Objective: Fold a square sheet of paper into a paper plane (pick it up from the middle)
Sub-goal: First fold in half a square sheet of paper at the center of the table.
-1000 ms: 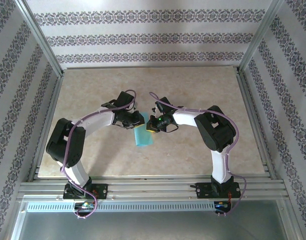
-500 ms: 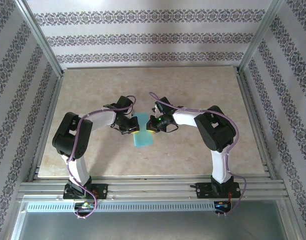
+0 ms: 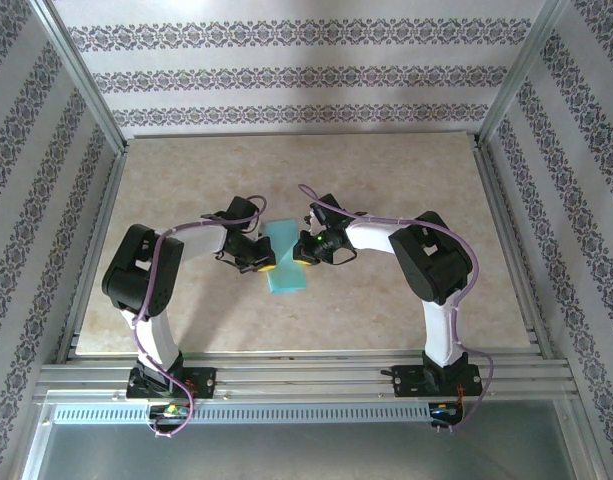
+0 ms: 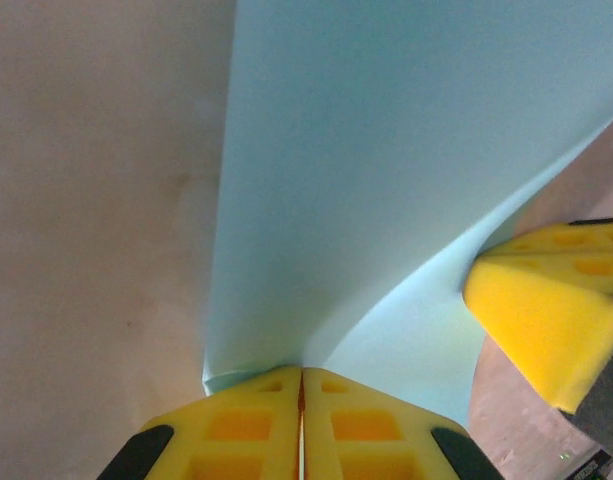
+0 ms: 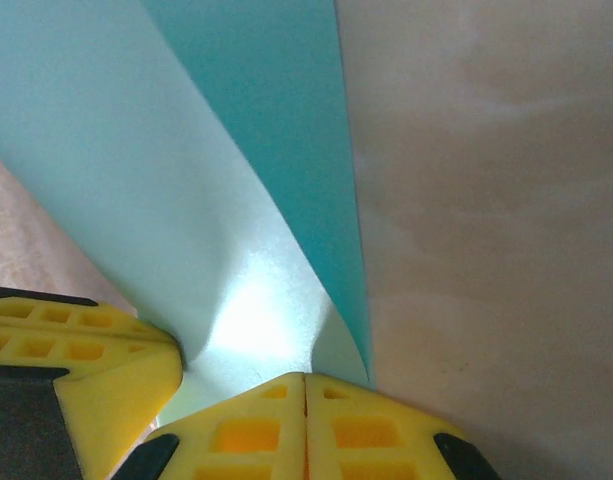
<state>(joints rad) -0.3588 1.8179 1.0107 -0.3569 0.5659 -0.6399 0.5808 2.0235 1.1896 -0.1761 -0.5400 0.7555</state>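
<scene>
A thin, plain turquoise-blue square sheet of paper [image 3: 287, 265] sits near the middle of the beige marbled tabletop [image 3: 186, 180], slightly closer to its near edge than its far one, held between 2 robot arms reaching in from either side. The left gripper [image 3: 263, 263] is clamped on the sheet's left edge. In the left wrist view its 2 yellow foam pads [image 4: 241, 430] press flat together, and the paper runs into the seam between them. The right gripper [image 3: 304, 251] is closed the same way on the opposite edge, its own yellow pads [image 5: 371, 435] meeting on the paper. From above, the sheet shows as a narrow strip running from far to near. Both wrist views show it bowed in a smooth curve rather than lying flat. Each wrist view also catches a yellow finger of the other gripper just beside the paper.
</scene>
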